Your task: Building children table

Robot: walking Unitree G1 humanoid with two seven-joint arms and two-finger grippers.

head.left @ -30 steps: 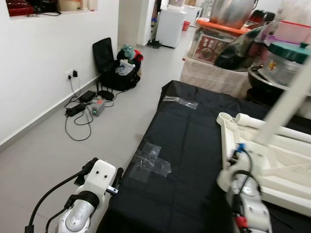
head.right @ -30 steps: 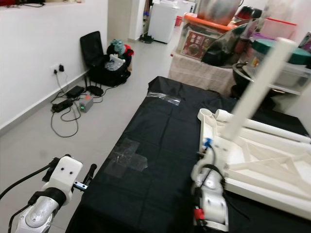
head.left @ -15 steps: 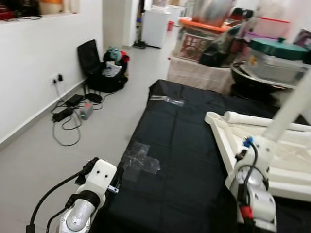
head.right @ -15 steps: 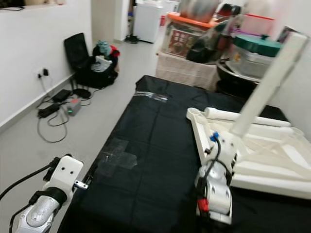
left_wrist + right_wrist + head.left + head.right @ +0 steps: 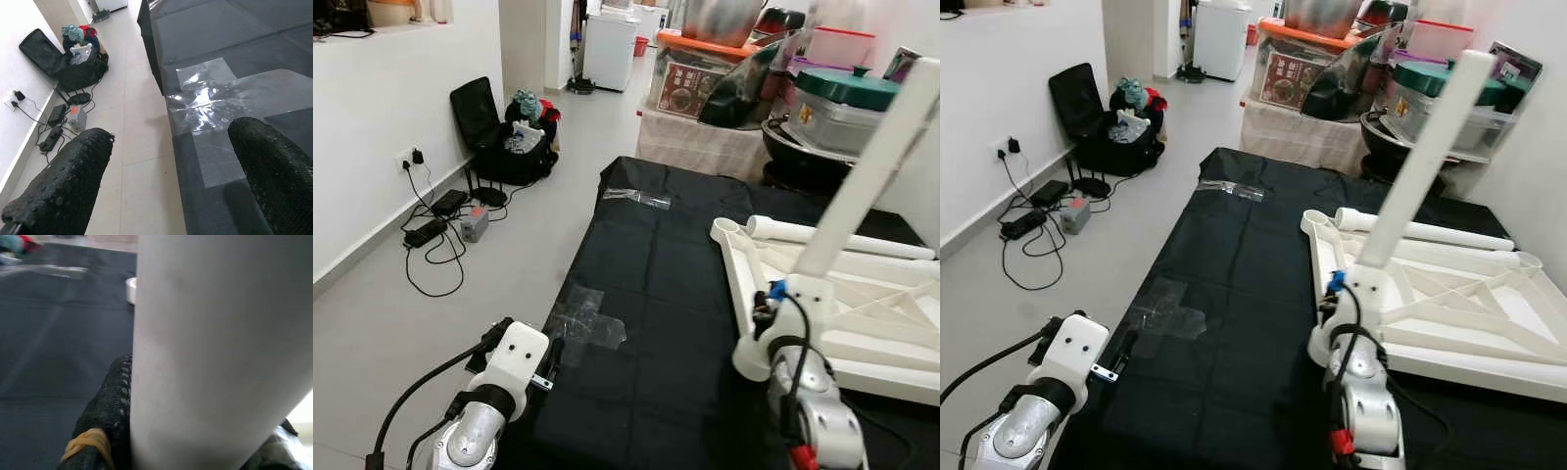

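Left claw (image 5: 166,171): fingers spread wide, nothing between them, hovering at the near left edge of the black-covered worktop (image 5: 666,294). Just ahead of it lies a patch of clear tape (image 5: 587,318) stuck across the cloth; beyond and to its left, on the floor, a tangle of cables and chargers (image 5: 435,225) and an open black bag (image 5: 509,137) against the wall. This arm has no part in the current step.

Right claw (image 5: 122,421): pinching a white table leg (image 5: 1420,157). In the wrist view the leg sits tight against one knobbly black finger (image 5: 105,406) (the other finger is mostly hidden behind the tube, so I judge the grip from the contact on this side). The leg rises steeply up and away from the claw, tilted to the right.

Just right of this claw lies the upside-down white table frame (image 5: 1449,313), flat on the worktop, with ribbing showing. A second leg (image 5: 1425,233) lies on its side along the frame's far edge. A round socket (image 5: 1317,220) sits at the frame's far-left corner, beyond the claw. Cluttered boxes and pots (image 5: 1332,69) stand past the worktop's far end.

Step in hand, as I judge it: fitting a leg to the frame. I cannot tell whether the held leg's lower end is already seated, since my wrist covers it.

Next move calls for: lining the leg's end over a corner socket if it is not yet seated, or, if it is, just twisting it further in, then letting go and re-gripping. The left claw may need to brace the frame.
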